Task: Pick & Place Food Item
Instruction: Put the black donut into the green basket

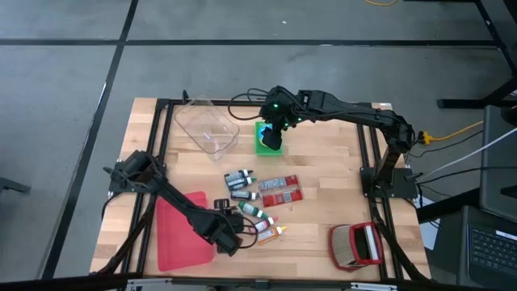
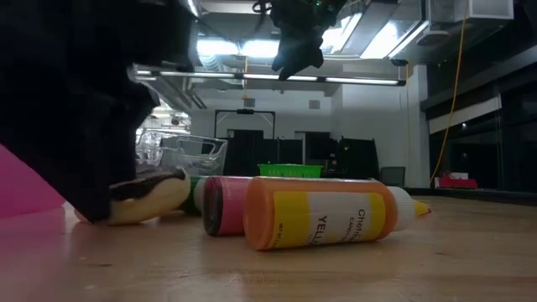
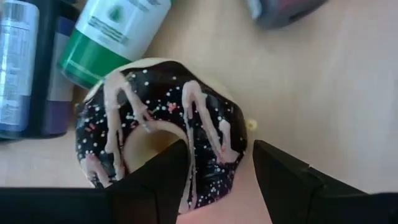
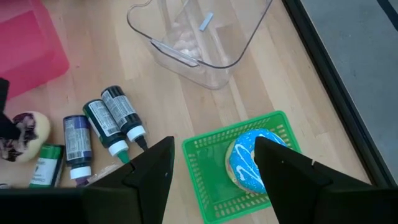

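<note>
L gripper [image 3: 214, 180] is down at the table's near edge w/ a chocolate donut [image 3: 161, 124] straddled at its rim, not yet gripped: one finger [image 3: 165, 177] through the hole, the other outside, so jaws fairly wide around the ring. Pink tray [image 1: 182, 234] lies just to its outer side, prob. the drop spot. R gripper [image 4: 214, 168] hangs spread above the green basket [image 4: 205, 155], blue donut [image 4: 252, 165] directly beneath. Bottles [image 1: 250, 198] sit between the arms.

Clear bin [image 1: 207, 127] at table's [image 1: 323, 162] far left; basket [image 1: 267, 139] just right of it, doughnut [image 4: 250, 163] inside. Bottles [image 1: 252, 204] clustered mid-table, packets [image 1: 279, 189] beside them. Tray [image 1: 179, 233] near left; second doughnut [image 3: 158, 127] between tray and bottles
</note>
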